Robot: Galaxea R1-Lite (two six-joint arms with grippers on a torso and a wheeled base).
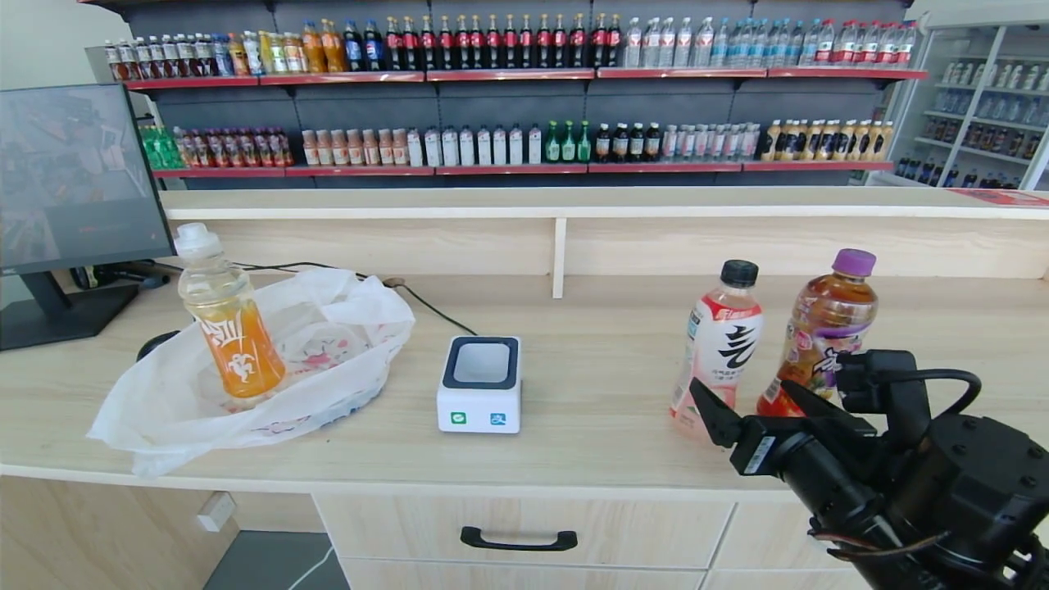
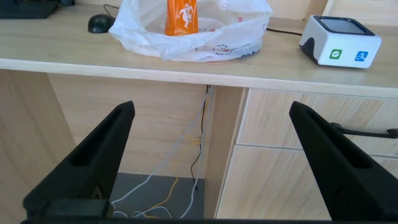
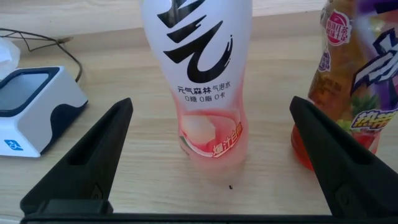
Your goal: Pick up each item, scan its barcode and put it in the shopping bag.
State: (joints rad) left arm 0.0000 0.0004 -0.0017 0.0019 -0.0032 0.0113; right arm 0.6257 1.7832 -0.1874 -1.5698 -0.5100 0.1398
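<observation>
An orange drink bottle [image 1: 225, 328] stands upright inside the white shopping bag [image 1: 336, 360] at the counter's left. The white scanner [image 1: 481, 383] sits mid-counter. At the right stand a pink bottle [image 1: 719, 344] with a black cap and an amber bottle [image 1: 828, 328] with a purple cap. My right gripper [image 1: 758, 406] is open just in front of the pink bottle [image 3: 205, 81], which is centred between its fingers but untouched; the amber bottle [image 3: 360, 81] is beside it. My left gripper [image 2: 211, 155] hangs open below the counter edge, facing the bag [image 2: 236, 37] and scanner [image 2: 341, 41].
A monitor [image 1: 74, 180] stands at the far left with a black mouse [image 1: 156, 342] beside the bag. A cable [image 1: 426, 307] runs behind the scanner. A raised ledge [image 1: 574, 205] backs the counter. Under the counter is a drawer with a black handle [image 1: 518, 539].
</observation>
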